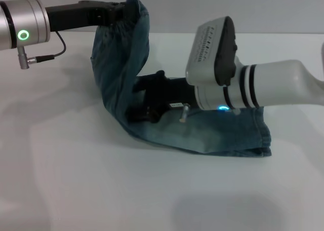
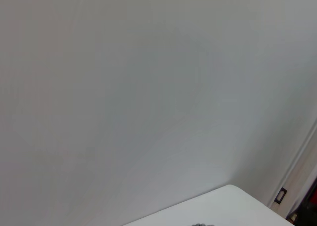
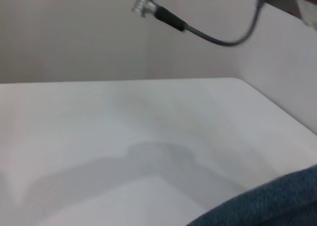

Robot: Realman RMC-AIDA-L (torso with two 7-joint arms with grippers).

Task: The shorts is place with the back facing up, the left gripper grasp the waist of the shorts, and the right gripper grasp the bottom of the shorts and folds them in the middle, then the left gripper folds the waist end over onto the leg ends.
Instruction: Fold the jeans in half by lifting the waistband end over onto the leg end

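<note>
Shorts (image 1: 152,89) on the white table (image 1: 76,180), long axis running left–right: the leg ends (image 1: 258,137) lie flat at the right, the waist (image 1: 132,10) is lifted high above the left part. Left gripper (image 1: 121,13) is clamped on the waist. Right gripper (image 1: 147,107) sits low on the denim beside the raised fold — jaws part open.
</note>
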